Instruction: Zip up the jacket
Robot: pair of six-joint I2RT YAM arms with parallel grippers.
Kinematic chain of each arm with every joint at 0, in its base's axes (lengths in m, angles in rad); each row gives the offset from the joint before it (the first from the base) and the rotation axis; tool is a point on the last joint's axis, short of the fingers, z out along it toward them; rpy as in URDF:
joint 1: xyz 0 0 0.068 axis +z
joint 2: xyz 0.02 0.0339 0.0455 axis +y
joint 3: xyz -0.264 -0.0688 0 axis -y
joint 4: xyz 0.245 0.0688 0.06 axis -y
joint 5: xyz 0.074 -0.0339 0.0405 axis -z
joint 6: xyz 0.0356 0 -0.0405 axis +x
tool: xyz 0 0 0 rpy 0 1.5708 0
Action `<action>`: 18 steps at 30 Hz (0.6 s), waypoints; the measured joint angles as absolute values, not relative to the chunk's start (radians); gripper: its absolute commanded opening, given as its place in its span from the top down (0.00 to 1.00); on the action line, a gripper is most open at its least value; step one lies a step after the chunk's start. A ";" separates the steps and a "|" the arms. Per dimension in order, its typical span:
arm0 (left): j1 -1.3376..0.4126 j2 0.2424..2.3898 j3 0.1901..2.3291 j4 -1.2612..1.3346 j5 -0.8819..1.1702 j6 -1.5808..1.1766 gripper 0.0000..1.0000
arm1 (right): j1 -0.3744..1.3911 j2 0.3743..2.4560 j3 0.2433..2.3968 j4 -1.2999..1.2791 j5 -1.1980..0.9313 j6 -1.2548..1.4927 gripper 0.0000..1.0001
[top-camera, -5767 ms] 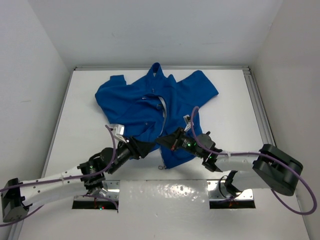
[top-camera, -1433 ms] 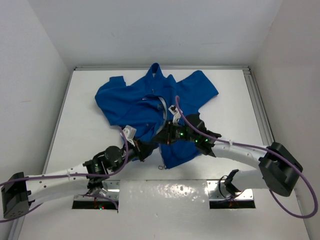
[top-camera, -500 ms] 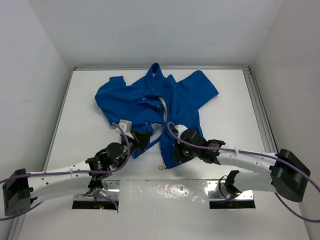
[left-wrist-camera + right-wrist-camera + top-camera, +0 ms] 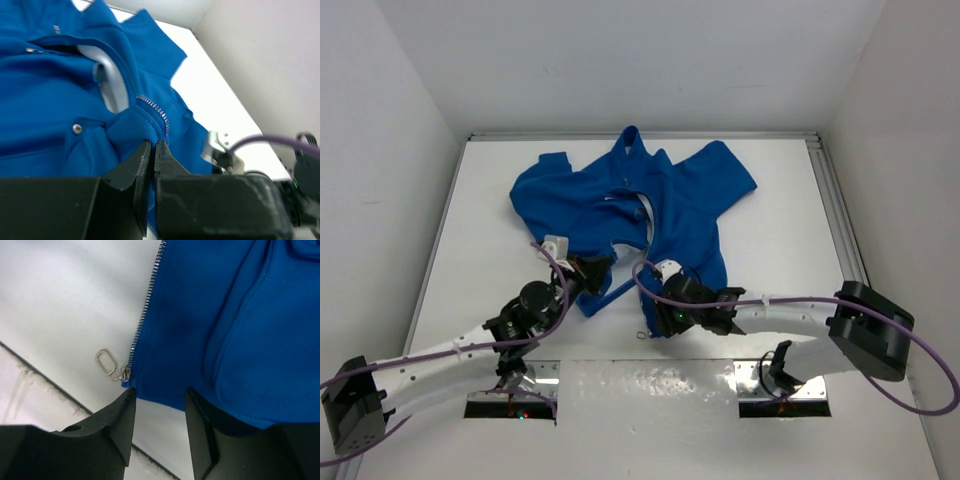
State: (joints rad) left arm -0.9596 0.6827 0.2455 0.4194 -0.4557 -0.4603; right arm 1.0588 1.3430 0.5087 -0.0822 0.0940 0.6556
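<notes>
**A:** Where does the jacket [image 4: 620, 205] lie?

**B:** It is spread on the white table [image 4: 780, 220], beyond both claws. Its collar is at the far end and its front is partly open. Both claws are at its near hem, close together but apart.

**A:** What about the left claw [image 4: 152, 150]?

**B:** It is closed, with its two fingertips pinching a fold of blue cloth. The zipper teeth [image 4: 152, 106] start right at the tips and run away from them, toward the pale lining in the open neck.

**A:** And the right claw [image 4: 159, 407]?

**B:** Its fingers stand apart and grip nothing. The bottom corner of the other front panel lies just ahead of the gap between them. The zipper pull [image 4: 106, 361], a small metal loop, rests on the table just beyond one fingertip, at the low end of that panel's teeth. Ahead of the other fingertip there is only blue fabric with a stitched seam.
</notes>
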 measured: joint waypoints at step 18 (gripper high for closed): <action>-0.888 0.678 0.220 0.414 -0.374 -0.503 1.00 | 1.193 1.469 0.593 -0.122 0.339 0.651 0.56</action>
State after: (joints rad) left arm -0.8883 0.6781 0.2203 0.4137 -0.3740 -0.5030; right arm 1.1934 1.4689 0.5926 -0.1223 0.3386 0.6506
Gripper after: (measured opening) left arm 0.025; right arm 0.441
